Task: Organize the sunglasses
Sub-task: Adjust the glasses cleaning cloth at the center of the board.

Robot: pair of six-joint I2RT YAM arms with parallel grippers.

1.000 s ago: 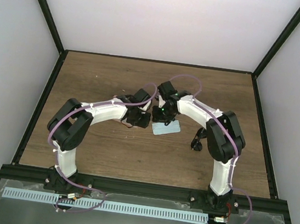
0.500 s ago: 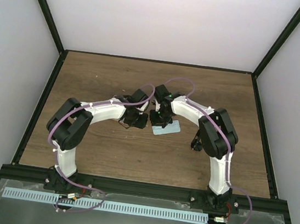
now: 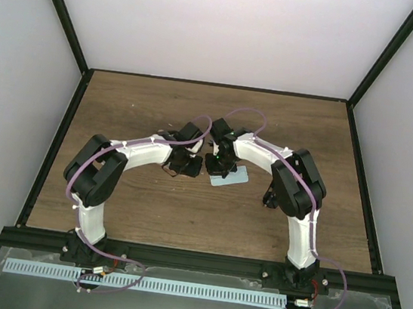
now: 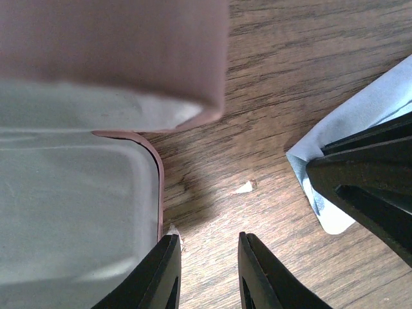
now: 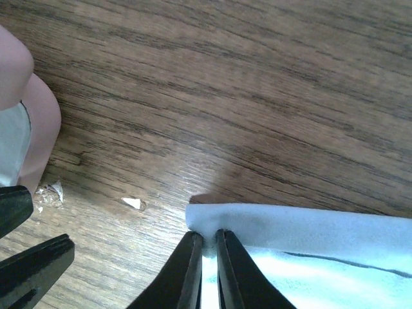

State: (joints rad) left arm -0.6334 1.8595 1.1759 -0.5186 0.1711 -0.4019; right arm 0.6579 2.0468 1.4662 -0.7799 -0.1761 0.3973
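Step in hand, judged: cloth handling. Fingers of right gripper (image 5: 207,270) pinch the light blue cloth (image 5: 309,257) at its edge. Fingers of left gripper (image 4: 207,273) are narrow and empty, beside the open pink case (image 4: 129,38). The sunglasses (image 3: 268,198) lie on the table (image 5: 257,96) beside the right arm, partly hidden. Next move calls for a slip-free lift of the cloth.

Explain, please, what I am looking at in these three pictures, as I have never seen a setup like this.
These are two robot arms bolted to a wooden table. The wide picture looks down from above; the two close-ups come from a camera on each wrist. On the table lie an open pink case, a light blue cloth and, half hidden by the right arm, what looks like a dark pair of sunglasses. The right gripper pinches the cloth's edge. The left gripper is open beside the case, holding nothing.
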